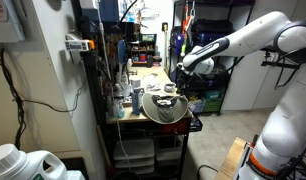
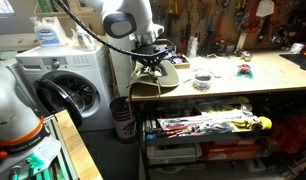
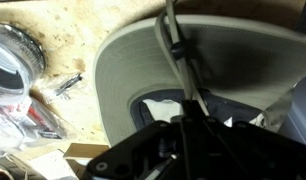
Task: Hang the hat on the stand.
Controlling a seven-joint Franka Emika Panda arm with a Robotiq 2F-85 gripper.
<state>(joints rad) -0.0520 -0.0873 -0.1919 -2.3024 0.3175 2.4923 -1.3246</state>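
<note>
The hat (image 3: 123,60) is olive-tan with a wide brim, a cord across it and a dark inside with a white label. In both exterior views it lies at the end of the wooden workbench (image 2: 243,90), its brim (image 2: 151,86) hanging over the edge and tilted (image 1: 165,110). My gripper (image 2: 153,67) is closed at the cord, just above the hat, also seen from the side (image 1: 176,82). In the wrist view its dark body (image 3: 183,145) fills the bottom and the closed fingertips show at the cord. I cannot pick out a stand with certainty.
A round clear plastic tub and small parts in plastic bags lie beside the hat. A washing machine (image 2: 63,85) and a bucket (image 2: 121,118) stand beyond the bench end. Shelves below (image 2: 208,125) hold clutter. Tall racks (image 1: 103,70) stand close by.
</note>
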